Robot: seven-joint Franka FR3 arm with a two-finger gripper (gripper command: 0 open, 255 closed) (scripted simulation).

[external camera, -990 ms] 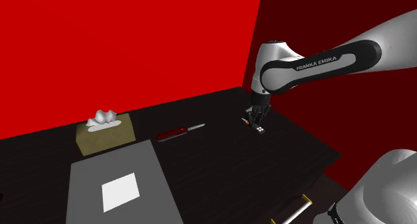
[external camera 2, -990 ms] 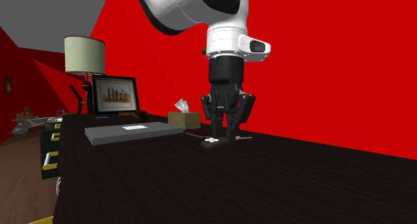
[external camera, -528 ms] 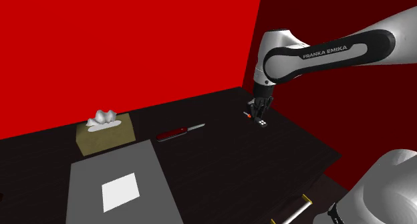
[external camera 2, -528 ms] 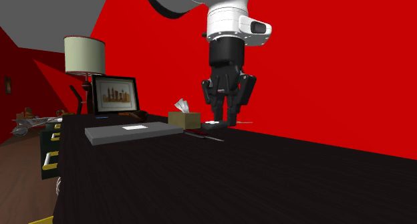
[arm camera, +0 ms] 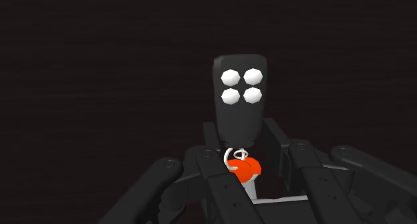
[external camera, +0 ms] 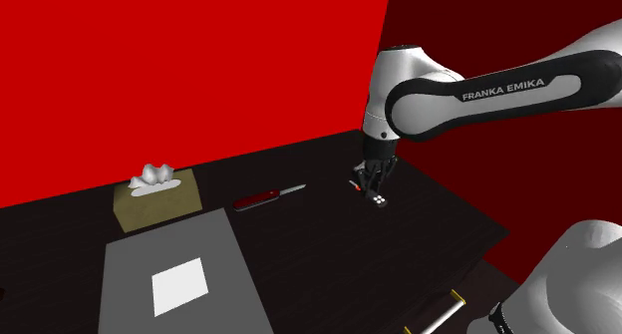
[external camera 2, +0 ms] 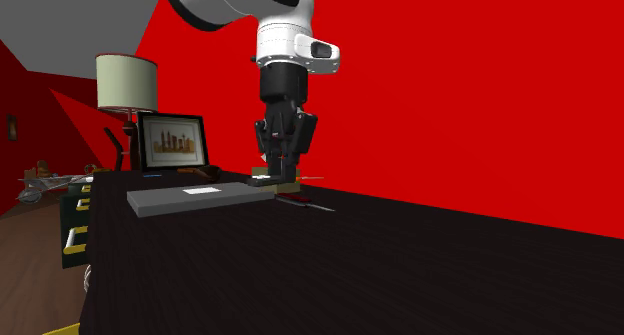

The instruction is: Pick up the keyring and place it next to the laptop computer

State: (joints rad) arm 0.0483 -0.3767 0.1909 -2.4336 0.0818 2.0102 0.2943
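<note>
We are seeing the gripper (arm camera: 242,132) clamping its two black fingers on the keyring (arm camera: 242,99), a black fob with four white buttons. In the wrist view, an orange piece and a small white ring are sitting at the fob's near end, tucked between the fingers. From the shoulder view we are making out only the gripper (external camera: 375,182) right of the frame's centre, and the keyring (external camera: 379,196) dangling under it as a dark speck with white dots.

In the second exterior view the gripper (external camera 2: 283,173) is hanging at upper centre. The keyring (external camera 2: 262,180) is poking out flat below it and seems clear of the dark table (external camera 2: 300,273).

The laptop (external camera: 179,282), a closed grey slab with a white patch, is lying at the shoulder view's lower left, well apart from the keyring. Between them a red pocket knife (external camera: 267,196) is resting on the table (external camera: 329,252), and a tissue box (external camera: 155,202) is standing beyond the laptop.

The second exterior view is adding a lamp (external camera 2: 127,81) and a framed picture (external camera 2: 172,143) at its left, behind the laptop (external camera 2: 200,196).

On the arm (external camera: 508,88) we are reading "FRANKA EMIKA".
</note>
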